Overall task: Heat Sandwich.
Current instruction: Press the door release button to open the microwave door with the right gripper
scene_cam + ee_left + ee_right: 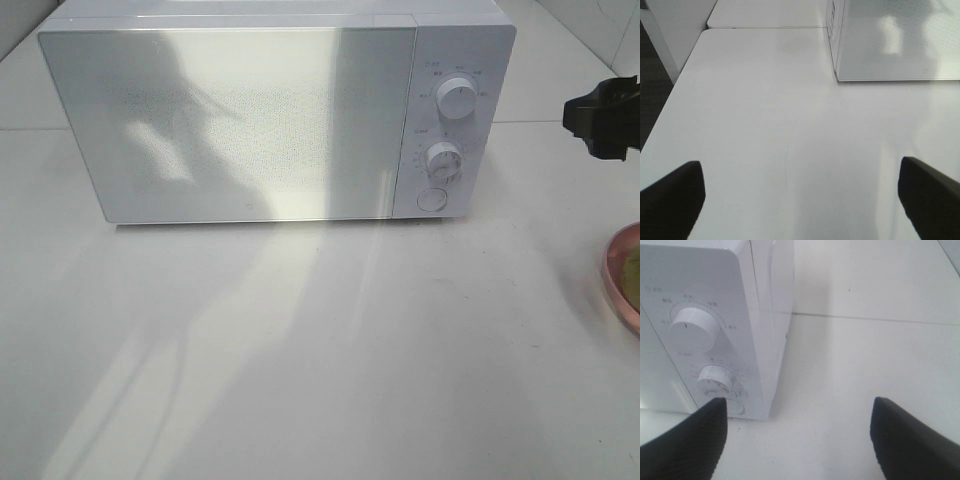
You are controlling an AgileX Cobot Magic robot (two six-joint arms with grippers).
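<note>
Exterior high, near to far: tabletop; pink plate at the view's right edge carrying the sandwich, mostly cropped; closed microwave. We judge the sandwich light, soft and crushable: grip gently across its sides. Left fingers and right fingers are spread wide, empty.
</note>
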